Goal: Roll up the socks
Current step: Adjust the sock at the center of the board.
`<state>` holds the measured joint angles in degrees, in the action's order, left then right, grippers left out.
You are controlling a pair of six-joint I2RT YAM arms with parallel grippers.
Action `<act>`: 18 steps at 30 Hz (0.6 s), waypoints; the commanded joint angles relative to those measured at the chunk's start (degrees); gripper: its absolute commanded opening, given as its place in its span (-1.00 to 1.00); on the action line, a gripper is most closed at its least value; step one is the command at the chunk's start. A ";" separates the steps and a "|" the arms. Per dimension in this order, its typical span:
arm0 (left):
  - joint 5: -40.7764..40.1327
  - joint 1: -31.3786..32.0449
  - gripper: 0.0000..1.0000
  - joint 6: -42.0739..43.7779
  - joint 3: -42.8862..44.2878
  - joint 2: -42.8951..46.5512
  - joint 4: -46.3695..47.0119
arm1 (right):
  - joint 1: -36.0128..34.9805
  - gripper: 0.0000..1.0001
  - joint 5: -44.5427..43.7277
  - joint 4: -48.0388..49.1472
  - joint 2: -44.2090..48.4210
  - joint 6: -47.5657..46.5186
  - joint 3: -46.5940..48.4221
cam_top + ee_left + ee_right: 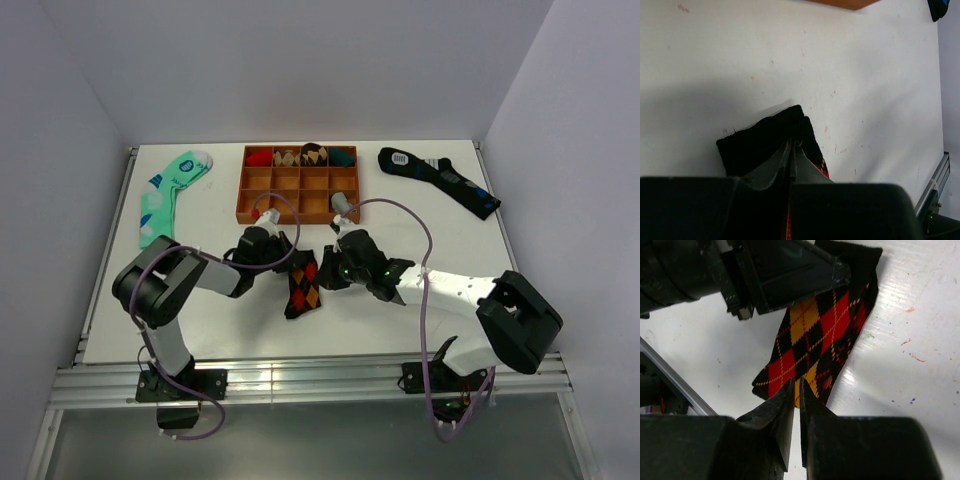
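Top view alone: argyle sock [303, 287] flat on surface [220, 215], at 6 o'clock from wooden tray [300, 218], both arms converging on it. Left wrist view alone: black cuff in two layers. Right wrist view alone: red and orange diamonds close up. Left gripper [792, 145] at sock's 11 o'clock end, shut empty over cuff. Right gripper [795, 390] at sock's 2 o'clock side, fingers hairline apart, tips over sock edge; fabric pinched or not, cannot tell.
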<state>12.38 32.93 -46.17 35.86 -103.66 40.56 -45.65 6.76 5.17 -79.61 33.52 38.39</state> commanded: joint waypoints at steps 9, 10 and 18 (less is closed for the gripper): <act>-4.03 3.64 -0.64 -0.94 -6.15 8.99 -3.64 | 0.03 -0.68 3.08 5.11 0.16 -0.21 -1.30; -4.38 3.72 -0.59 -0.41 -5.80 9.61 -4.08 | -0.14 -0.68 3.17 5.29 -0.01 -0.47 -1.39; -8.51 3.64 -0.21 0.56 -4.92 20.75 -10.49 | -1.81 -0.69 5.36 12.67 1.13 -1.87 -6.57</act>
<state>7.25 36.47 -47.03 30.24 -89.10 32.18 -46.81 10.81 12.51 -79.64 33.19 33.26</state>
